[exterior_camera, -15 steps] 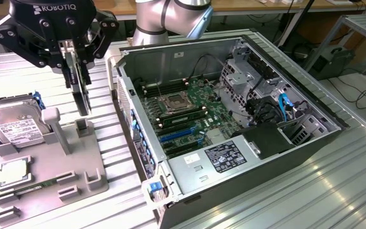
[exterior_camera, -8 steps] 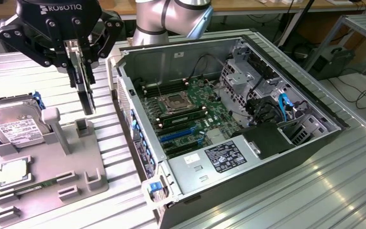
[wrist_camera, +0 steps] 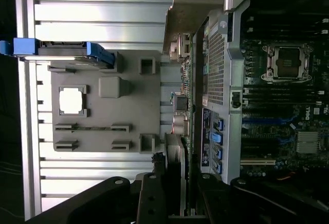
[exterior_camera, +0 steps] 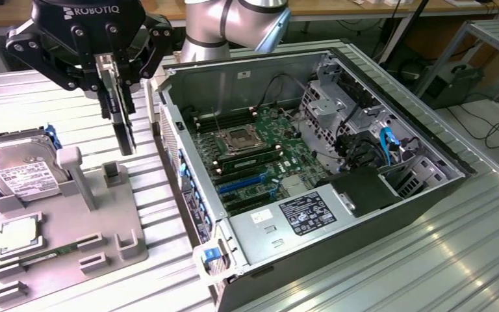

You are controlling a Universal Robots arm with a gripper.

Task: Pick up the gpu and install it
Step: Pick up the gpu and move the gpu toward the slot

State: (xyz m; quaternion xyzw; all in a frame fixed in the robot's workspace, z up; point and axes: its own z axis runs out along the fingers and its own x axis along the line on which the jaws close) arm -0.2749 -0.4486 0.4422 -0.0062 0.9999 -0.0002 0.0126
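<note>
The pincer [exterior_camera: 116,70] is clamped on the gpu [exterior_camera: 121,114], its fingers pressing on the two flat faces of the card near the upper edge. The card hangs straight down from the grasp, long axis level and thin edge toward the exterior view. In the wrist view the same card [wrist_camera: 184,106] runs away from the pincer [wrist_camera: 180,190] as a narrow strip, so the thing to be installed reaches out level from the grip. Its lower edge looks clear of the grey fixture [exterior_camera: 102,224] underneath, well above the slotted posts. The drive [exterior_camera: 20,172] rests at the edge of that fixture, on the exterior view's left. Just beside the card, on the exterior view's right, rises the wall of the open case [exterior_camera: 319,237], which lies on its side on the worktop [exterior_camera: 423,260]. Inside it the motherboard [exterior_camera: 258,149] lies flat, and its expansion slots [exterior_camera: 236,187] run along the board, well apart from the card and beyond that wall. From this I judge the pick-up done and the card not yet over the case
</note>
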